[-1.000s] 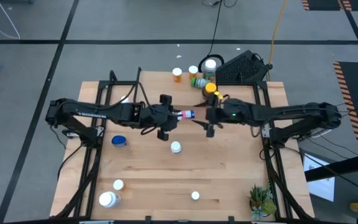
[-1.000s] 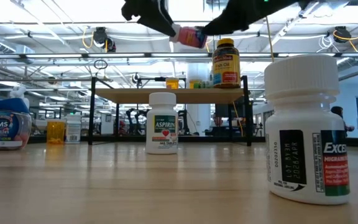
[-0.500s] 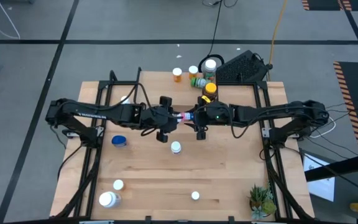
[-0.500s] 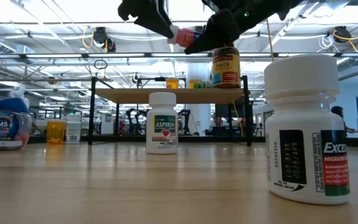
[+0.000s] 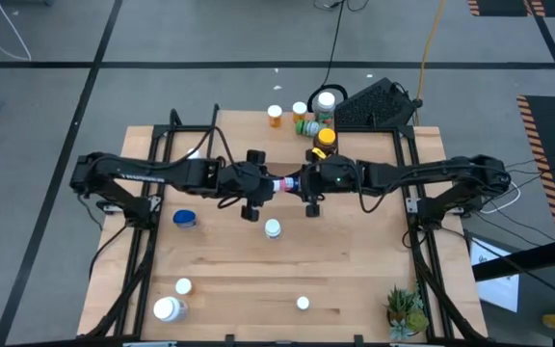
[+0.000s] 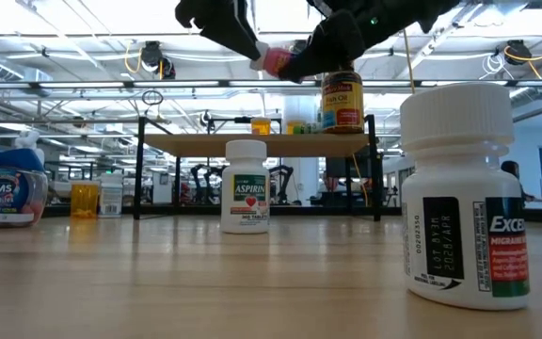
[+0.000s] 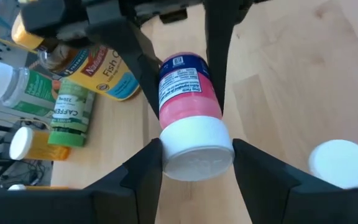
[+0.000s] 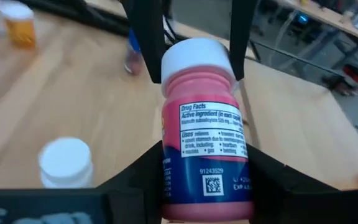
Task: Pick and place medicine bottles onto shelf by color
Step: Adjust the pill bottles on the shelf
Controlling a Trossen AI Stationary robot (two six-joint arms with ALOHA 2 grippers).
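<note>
Pink, white-capped bottle (image 7: pixel 190 112) held by both left gripper (image 7: pixel 194 163) and right gripper (image 8: pixel 201 167).

A: Both grippers meet mid-air over the table, my left gripper (image 5: pixel 276 183) on the cap end and my right gripper (image 5: pixel 299 182) on the base end of the pink bottle (image 5: pixel 287 182). A small gap between them.

B: Below?

A: The aspirin bottle (image 5: pixel 273 228) stands just below and in front. Behind the right gripper, the fish oil bottle (image 5: pixel 325 141) crowds the shelf (image 6: pixel 252 143); bare wood beside the left.
</note>
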